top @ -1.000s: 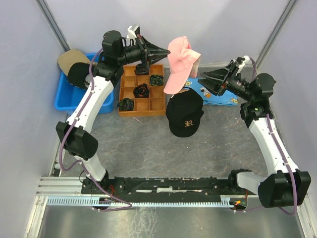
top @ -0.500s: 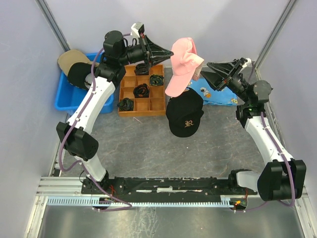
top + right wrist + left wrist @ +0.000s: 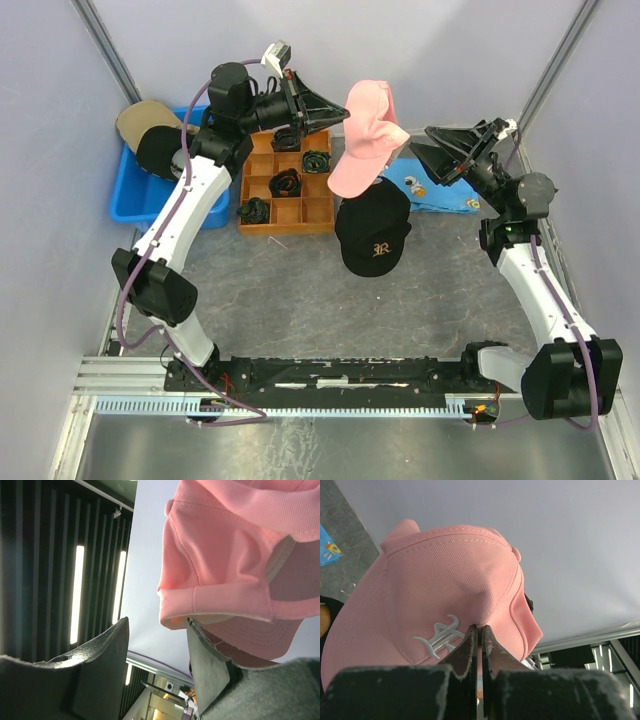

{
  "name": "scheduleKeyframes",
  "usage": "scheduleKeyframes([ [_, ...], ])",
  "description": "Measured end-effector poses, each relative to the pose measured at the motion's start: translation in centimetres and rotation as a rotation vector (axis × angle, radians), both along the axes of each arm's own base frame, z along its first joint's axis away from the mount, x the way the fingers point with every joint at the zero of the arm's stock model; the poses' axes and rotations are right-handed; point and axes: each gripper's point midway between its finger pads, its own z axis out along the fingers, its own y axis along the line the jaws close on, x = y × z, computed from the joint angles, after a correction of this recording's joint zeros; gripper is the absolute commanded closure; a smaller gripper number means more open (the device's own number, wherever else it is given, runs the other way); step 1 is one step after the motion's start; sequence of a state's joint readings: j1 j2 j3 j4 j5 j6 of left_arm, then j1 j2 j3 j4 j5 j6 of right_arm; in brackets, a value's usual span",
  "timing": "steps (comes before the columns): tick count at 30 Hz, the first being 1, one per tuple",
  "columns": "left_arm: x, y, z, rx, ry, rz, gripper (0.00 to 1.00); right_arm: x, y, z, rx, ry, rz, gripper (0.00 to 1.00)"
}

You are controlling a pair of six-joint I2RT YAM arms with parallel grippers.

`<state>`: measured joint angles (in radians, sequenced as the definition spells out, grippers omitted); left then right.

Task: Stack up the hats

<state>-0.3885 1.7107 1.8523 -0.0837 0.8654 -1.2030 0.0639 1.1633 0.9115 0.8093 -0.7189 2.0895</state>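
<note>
My left gripper [image 3: 345, 113] holds the pink hat [image 3: 366, 138] in the air above the back of the table. In the left wrist view its jaws [image 3: 479, 628] are shut on a fold of the pink hat [image 3: 440, 585] beside the white emblem. My right gripper [image 3: 418, 152] is open just right of the hanging hat. In the right wrist view the pink hat's [image 3: 235, 550] lower edge sits right above one of the gripper's [image 3: 157, 622] fingers, not between them. A black hat [image 3: 373, 232] with a gold emblem lies on the table below. A tan hat [image 3: 138, 117] and another black hat [image 3: 156, 150] rest on the blue bin [image 3: 130, 205].
A wooden compartment tray [image 3: 322, 210] holding small black coiled bundles stands between the bin and the black hat on the table. A blue cartoon-print cloth [image 3: 445, 195] lies at the back right, under my right gripper. Grey walls close in on both sides.
My right gripper has lifted and tilted up toward the pink hat, and its jaws have widened. The left arm has kept the pink hat in about the same place.
</note>
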Motion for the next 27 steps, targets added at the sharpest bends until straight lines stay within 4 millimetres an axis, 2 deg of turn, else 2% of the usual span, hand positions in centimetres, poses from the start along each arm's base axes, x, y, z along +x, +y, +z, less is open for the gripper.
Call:
scheduleKeyframes([
  [7,0.8,-0.2,1.4,0.001,-0.082,0.008,0.97,-1.0,0.0,0.1,-0.001,0.001,0.005,0.41],
  [18,1.5,-0.4,2.2,-0.019,-0.132,0.02,0.97,-0.7,0.4,-1.1,-0.004,0.047,0.016,0.39],
  [27,1.5,-1.1,0.9,-0.019,-0.13,0.003,0.97,0.5,1.3,-2.2,-0.003,0.093,0.034,0.37],
])
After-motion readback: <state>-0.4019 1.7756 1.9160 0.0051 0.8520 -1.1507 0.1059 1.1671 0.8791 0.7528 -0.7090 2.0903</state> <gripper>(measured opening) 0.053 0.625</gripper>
